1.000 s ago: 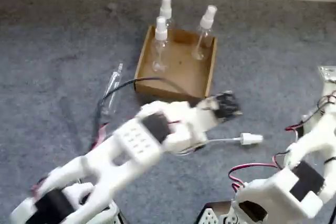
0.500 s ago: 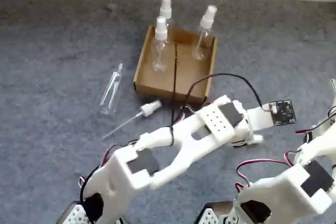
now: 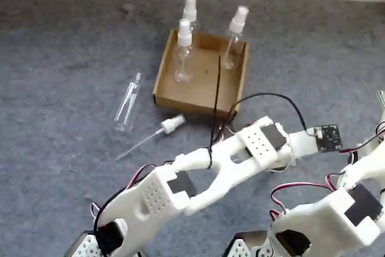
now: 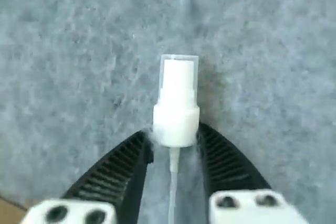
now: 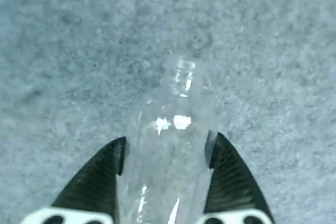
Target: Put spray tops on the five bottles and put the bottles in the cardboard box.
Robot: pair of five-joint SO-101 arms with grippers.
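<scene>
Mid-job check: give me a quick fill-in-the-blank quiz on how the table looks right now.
1. ___ capped bottles stand at the box.
2. The left gripper grips a ___.
3. The right gripper holds a bottle with ___ top.
Missing: three; spray top; no.

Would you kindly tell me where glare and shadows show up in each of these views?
Right wrist view: two bright glare patches sit on the clear bottle held in the right tool. Left wrist view: the spray top is evenly lit, with at most a faint soft shadow on the carpet. High view: soft, diffuse light, no hard shadow beside the cardboard box.
</scene>
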